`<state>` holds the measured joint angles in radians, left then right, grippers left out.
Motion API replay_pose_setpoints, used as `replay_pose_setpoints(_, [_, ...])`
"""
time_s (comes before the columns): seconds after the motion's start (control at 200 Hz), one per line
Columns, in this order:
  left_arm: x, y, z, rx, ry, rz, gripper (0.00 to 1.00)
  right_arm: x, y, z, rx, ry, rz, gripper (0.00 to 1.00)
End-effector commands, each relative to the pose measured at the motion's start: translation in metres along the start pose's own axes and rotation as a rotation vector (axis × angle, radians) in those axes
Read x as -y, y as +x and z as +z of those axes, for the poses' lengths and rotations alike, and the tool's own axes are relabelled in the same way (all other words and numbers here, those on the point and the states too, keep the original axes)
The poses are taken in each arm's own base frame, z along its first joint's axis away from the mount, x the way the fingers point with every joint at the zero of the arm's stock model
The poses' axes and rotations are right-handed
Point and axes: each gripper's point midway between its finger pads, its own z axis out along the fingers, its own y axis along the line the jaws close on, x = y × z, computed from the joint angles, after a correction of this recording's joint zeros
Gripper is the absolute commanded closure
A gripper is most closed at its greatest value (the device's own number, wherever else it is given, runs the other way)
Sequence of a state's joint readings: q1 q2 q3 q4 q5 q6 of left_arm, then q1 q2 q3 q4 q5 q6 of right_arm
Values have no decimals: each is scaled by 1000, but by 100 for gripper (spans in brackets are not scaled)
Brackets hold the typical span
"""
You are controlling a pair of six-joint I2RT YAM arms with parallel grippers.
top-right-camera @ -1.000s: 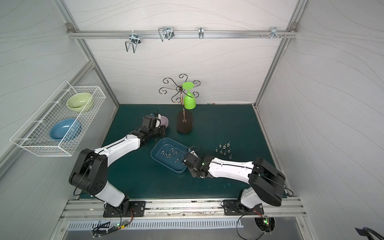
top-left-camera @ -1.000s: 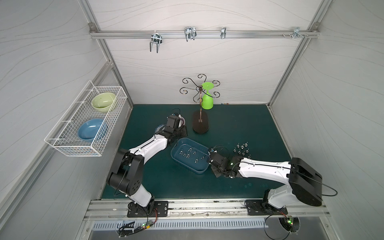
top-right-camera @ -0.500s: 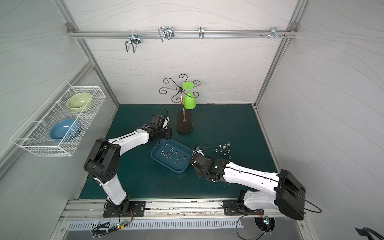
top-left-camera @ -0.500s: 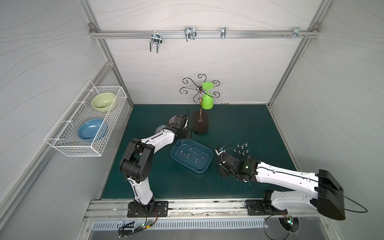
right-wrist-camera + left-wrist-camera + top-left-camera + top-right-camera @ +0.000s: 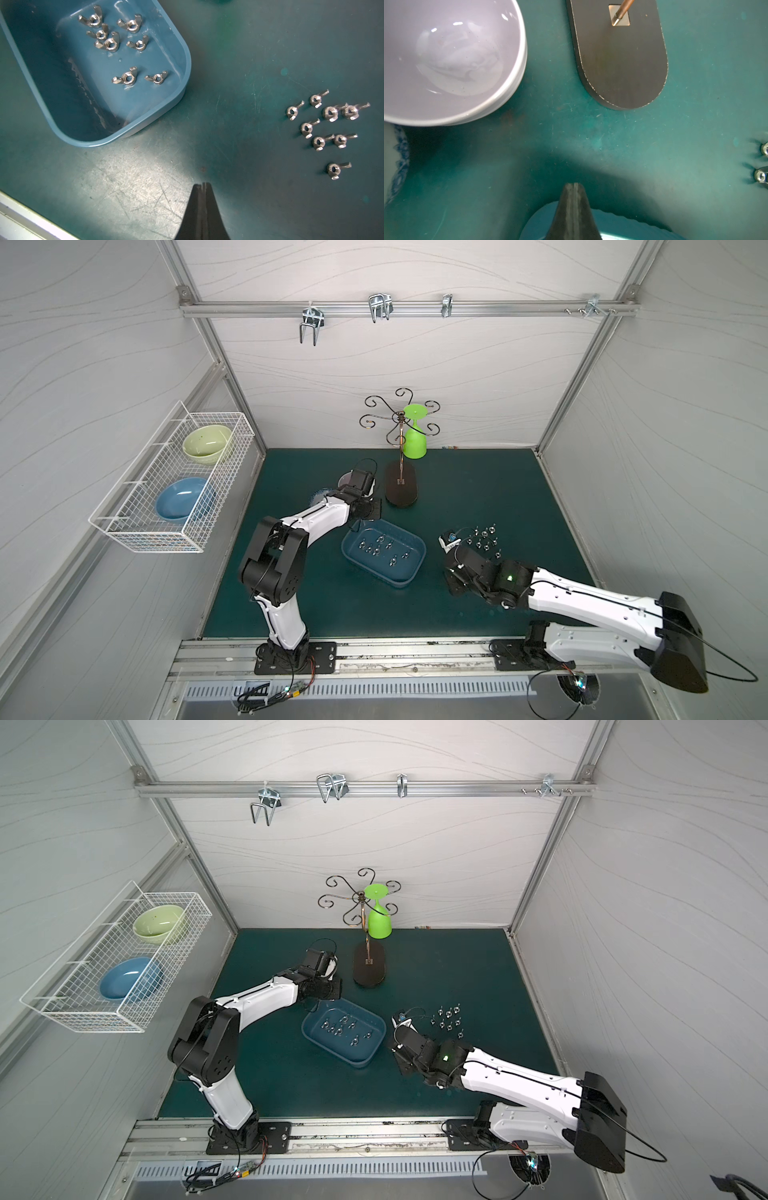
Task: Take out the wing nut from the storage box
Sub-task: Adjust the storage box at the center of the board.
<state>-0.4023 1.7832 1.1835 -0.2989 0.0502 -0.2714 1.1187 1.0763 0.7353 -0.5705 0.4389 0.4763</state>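
You find the storage box (image 5: 397,574) near the middle of the bench (image 5: 332,614). It is a shallow dark-blue plastic tub with rounded corners and a flared rim, standing flat and open, and turned slanted against the bench edges. Inside it, in the right wrist view, you can count seven silver wing nuts (image 5: 125,78), their holes facing up. Five lie close together toward one end and two lie a little apart from them. Eight other wing nuts (image 5: 306,127) lie in a loose group directly on the bench, between the box and the right edge, well apart from the box.
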Motion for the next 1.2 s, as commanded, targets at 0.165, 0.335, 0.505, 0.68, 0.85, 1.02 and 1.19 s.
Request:
replay_pose_setpoints(0.165, [-5, -2, 0, -3, -36, 9, 100, 17, 12, -10, -8, 35, 17, 100])
replay_pose_setpoints(0.335, [-7, 4, -4, -16, -42, -9, 100, 18, 13, -12, -8, 37, 16, 100])
replay_pose_setpoints(0.505, [-15, 10, -12, -15, -73, -24, 100, 19, 12, -15, 1, 32, 18, 100])
replay_pose_setpoints(0.68, [-16, 20, -13, -27, -64, -35, 100, 20, 12, -16, 4, 34, 22, 100])
replay_pose_setpoints(0.85, [-14, 34, -13, -37, -32, -62, 100, 19, 13, -18, 3, 26, 23, 100])
replay_pose_setpoints(1.02, [-14, 51, -13, -69, -18, -87, 100, 18, 13, -18, 0, 22, 22, 100])
replay_pose_setpoints(1.19, [-24, 68, -18, -91, -48, -104, 100, 13, 14, -19, -4, 2, 18, 100])
